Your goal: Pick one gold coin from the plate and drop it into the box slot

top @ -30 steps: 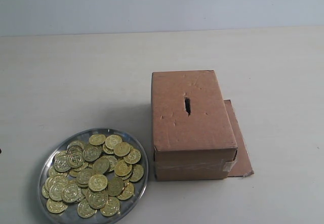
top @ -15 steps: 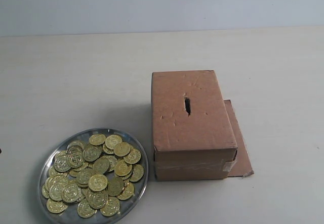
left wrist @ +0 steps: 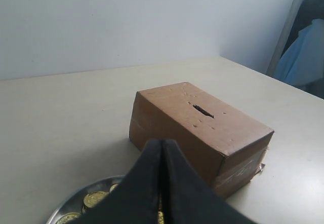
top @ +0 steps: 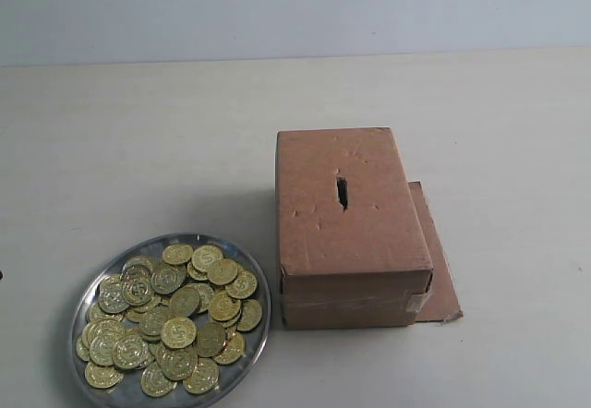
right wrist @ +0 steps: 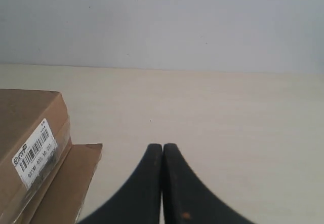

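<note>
Plate near left gripper, jaws pressed together.

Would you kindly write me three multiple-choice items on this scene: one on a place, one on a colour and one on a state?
1. Where on the box is the slot?
A. a long side face
B. an end face
C. the top face

2. What colour are the coins in the plate?
A. silver
B. gold
C. copper

3. How does the right claw stand?
A. shut, fingers together
B. wide open
C. clamped on a coin

Answers:
1 C: the dark slit is cut in the top face.
2 B: they shine gold against the silver plate.
3 A: the right wrist view shows the two fingers touching, with nothing between them.
</note>
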